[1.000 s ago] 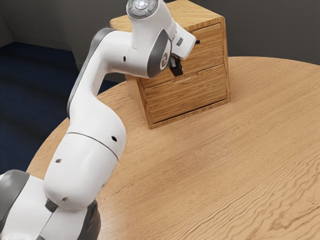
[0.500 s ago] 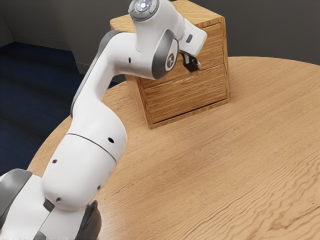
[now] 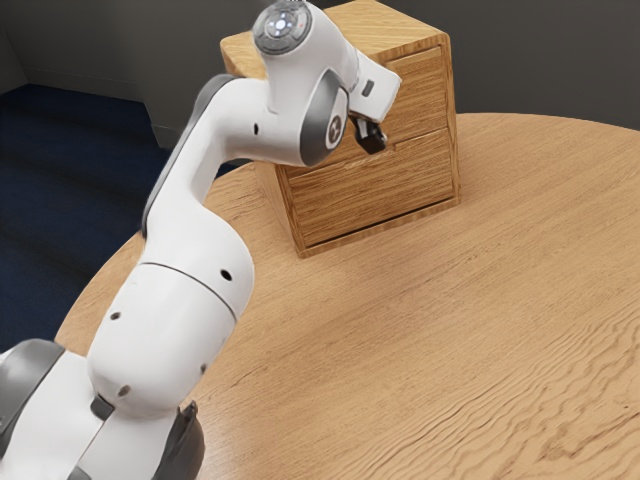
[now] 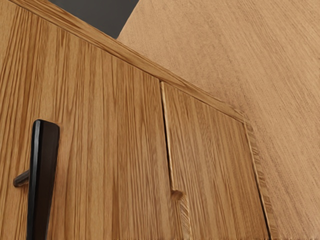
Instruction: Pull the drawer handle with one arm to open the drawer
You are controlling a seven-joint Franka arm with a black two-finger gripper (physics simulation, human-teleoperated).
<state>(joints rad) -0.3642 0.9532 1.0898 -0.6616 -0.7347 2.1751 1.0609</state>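
On the round table [image 3: 480, 320], drawer cabinet [image 3: 375, 190], gripper [image 3: 369, 137] near black handle [image 4: 42, 175]

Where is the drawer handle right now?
In the wrist view, the black handle sits on the upper drawer front, the panel farther from the table.

Honestly there was nothing readable, no text or numbers on the wooden drawer cabinet [image 3: 400, 185] or the white arm [image 3: 190, 250], just a round logo on the arm.

A round wooden table [image 3: 480, 330] stands on dark blue floor [image 3: 60, 160] before a grey wall [image 3: 540, 50].
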